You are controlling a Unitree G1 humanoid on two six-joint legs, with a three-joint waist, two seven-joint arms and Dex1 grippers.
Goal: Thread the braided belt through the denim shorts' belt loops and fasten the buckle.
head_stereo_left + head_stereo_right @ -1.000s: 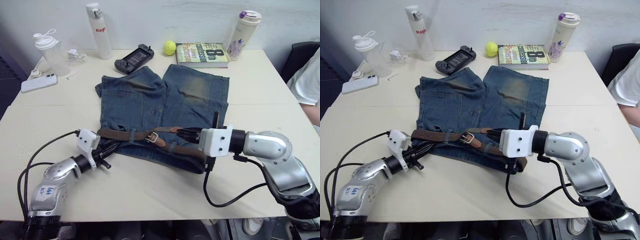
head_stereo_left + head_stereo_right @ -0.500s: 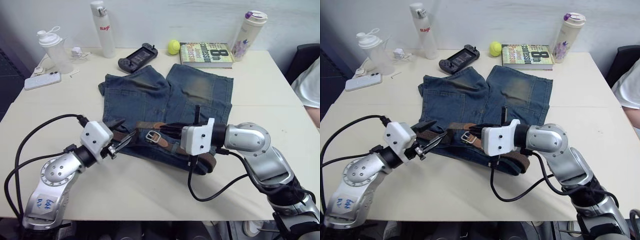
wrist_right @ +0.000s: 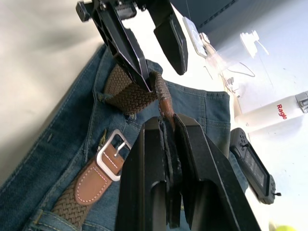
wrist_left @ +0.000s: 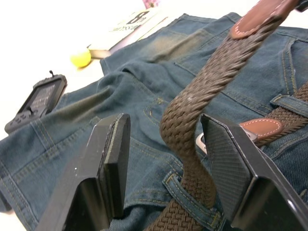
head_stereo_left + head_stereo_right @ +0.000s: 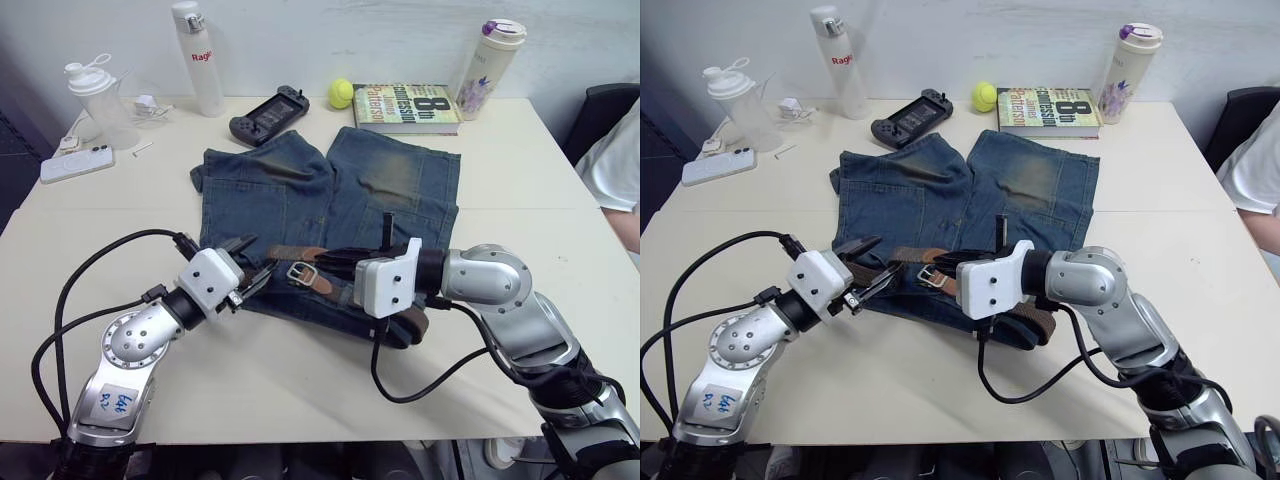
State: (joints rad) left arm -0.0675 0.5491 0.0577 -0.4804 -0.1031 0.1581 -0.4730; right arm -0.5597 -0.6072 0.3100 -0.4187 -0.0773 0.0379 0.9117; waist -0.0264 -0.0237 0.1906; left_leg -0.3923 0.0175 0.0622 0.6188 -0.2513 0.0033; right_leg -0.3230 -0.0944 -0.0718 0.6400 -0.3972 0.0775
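Braided belt [image 5: 300, 270] crosses denim shorts [image 5: 330, 200]; book [image 5: 405, 108] behind.

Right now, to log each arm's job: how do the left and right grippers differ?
The left gripper is open, its fingers either side of the braided belt; the right gripper is shut on the belt's tip. The left sits near the denim shorts' waistband end, the right beside the buckle. Both have black fingers.

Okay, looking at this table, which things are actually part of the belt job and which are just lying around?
Part of the job:
- braided belt, tip pinched in the right gripper
- buckle
- denim shorts and a belt loop
- left gripper, open around the belt

Just lying around:
- book
- tennis ball
- game controller
- phone
- three bottles
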